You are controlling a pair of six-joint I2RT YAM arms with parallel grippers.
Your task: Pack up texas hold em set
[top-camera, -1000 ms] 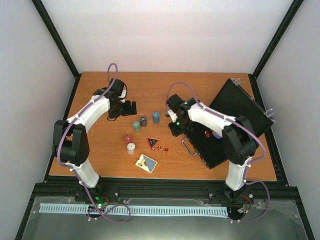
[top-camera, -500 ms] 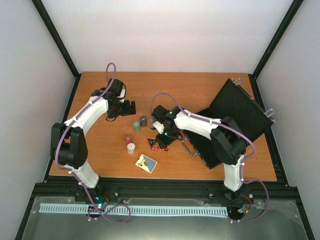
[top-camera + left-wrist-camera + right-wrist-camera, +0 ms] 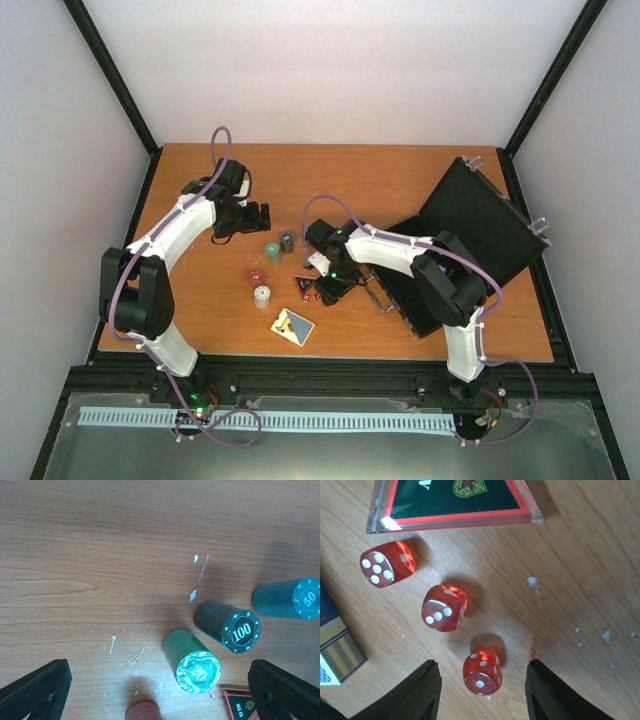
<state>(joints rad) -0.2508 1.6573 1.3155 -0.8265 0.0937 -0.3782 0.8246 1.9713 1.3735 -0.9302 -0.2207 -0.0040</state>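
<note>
Right gripper (image 3: 483,679) jaws stood apart, one finger on each side of the nearest red die (image 3: 482,672) and touching nothing; judged a straddle ready to close. Two more dice (image 3: 444,607) lay just beyond in a loose row, below a clear triangular plaque (image 3: 455,500), with the card deck (image 3: 332,650) at the frame's edge. Left gripper (image 3: 160,695) jaws were spread wide and empty above the chip stacks (image 3: 192,662), probably lined up on the green one. Briefcase (image 3: 480,215) sat open on the right of the table (image 3: 400,180), lid propped to receive pieces, well apart from the chips.
</note>
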